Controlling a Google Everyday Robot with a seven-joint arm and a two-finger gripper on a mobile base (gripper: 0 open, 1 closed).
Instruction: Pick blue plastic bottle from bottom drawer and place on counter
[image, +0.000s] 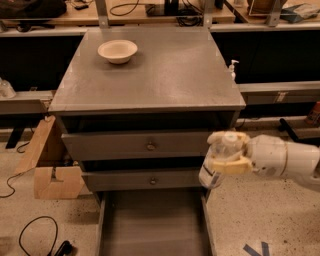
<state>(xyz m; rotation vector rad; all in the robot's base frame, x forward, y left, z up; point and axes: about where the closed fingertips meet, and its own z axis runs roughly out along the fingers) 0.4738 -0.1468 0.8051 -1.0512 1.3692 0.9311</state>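
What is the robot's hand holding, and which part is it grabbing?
The hand, right of the drawers, grips the blue plastic bottle around its upper body, under the cap.

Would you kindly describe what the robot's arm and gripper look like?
The arm is smooth, rounded and glossy white, built of thick cylindrical segments, with no cables or markings visible. The gripper, at the right beside the drawers, has stubby cream-yellow fingers on a white wrist.
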